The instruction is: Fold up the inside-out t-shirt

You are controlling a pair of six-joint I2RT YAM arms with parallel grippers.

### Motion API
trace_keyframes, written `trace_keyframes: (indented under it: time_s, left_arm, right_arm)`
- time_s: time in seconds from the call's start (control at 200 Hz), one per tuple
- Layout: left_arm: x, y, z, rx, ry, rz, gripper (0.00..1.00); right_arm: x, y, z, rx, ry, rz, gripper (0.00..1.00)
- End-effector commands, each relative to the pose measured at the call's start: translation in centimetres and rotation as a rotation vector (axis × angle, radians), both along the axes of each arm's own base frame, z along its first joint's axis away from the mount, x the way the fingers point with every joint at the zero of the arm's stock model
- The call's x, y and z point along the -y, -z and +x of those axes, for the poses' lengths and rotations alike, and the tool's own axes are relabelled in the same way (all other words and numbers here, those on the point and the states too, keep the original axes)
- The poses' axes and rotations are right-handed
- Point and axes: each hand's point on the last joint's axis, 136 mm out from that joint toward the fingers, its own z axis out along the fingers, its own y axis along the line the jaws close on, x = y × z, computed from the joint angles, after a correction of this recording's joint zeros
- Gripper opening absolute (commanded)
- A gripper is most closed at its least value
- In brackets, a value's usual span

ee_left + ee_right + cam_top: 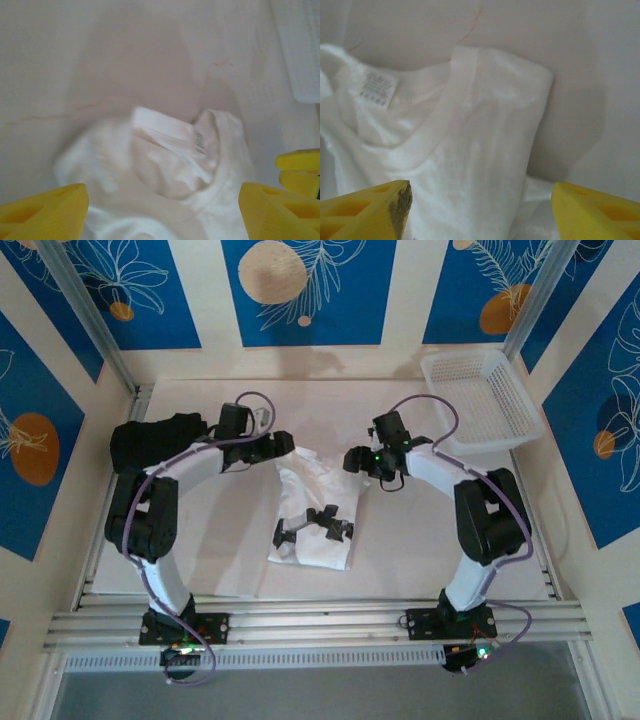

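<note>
The white t-shirt point(318, 502) lies crumpled in a narrow bundle at the table's middle, with dark shapes on its lower part. My left gripper point(284, 444) hovers at the shirt's upper left corner and my right gripper point(353, 460) at its upper right. In the left wrist view the collar and its label point(198, 142) sit between the wide-apart yellow fingers point(47, 210); the left gripper point(162, 215) is open above the cloth. In the right wrist view the shirt point(480, 135), folded at the shoulder, lies under the open right gripper point(480, 215). Nothing is held.
A black folded garment point(155, 440) rests at the back left beside the left arm. A white basket point(482, 398) stands at the back right. The other gripper's yellow fingers point(300, 167) show at the right edge of the left wrist view.
</note>
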Motion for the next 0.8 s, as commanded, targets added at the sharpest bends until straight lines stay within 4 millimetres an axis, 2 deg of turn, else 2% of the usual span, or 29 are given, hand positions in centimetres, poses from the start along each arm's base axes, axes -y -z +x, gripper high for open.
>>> trace_keyframes:
  time_s: [0.0, 0.08, 0.165, 0.33, 0.46, 0.635, 0.795]
  left_arm:
    - [-1.2, 3.2, 0.4, -0.074, 0.002, 0.115, 0.79]
    - [-1.0, 3.9, 1.0, -0.088, 0.009, 0.123, 0.80]
    - [0.1, 4.7, 1.2, -0.107, 0.056, 0.118, 0.80]
    - [2.3, 7.5, 0.4, -0.190, 0.140, 0.119, 0.80]
    - [3.9, 8.1, -0.5, -0.201, 0.187, 0.093, 0.77]
    - [5.0, 8.5, -1.4, -0.213, 0.223, 0.064, 0.65]
    - [5.4, 8.6, -1.6, -0.216, 0.232, 0.039, 0.46]
  right_arm:
    - [0.0, 1.4, 0.0, -0.091, 0.004, -0.019, 0.78]
    - [-0.5, 2.2, 0.4, -0.118, -0.007, -0.017, 0.79]
    - [-1.2, 2.8, 0.6, -0.133, -0.022, -0.012, 0.78]
    - [-2.1, 4.1, 0.5, -0.184, -0.036, -0.014, 0.77]
    - [-2.8, 4.9, 0.2, -0.211, -0.046, -0.010, 0.76]
    - [-4.3, 5.2, 0.2, -0.217, -0.066, 0.034, 0.66]
    - [-4.5, 5.1, 0.8, -0.199, -0.058, 0.045, 0.46]
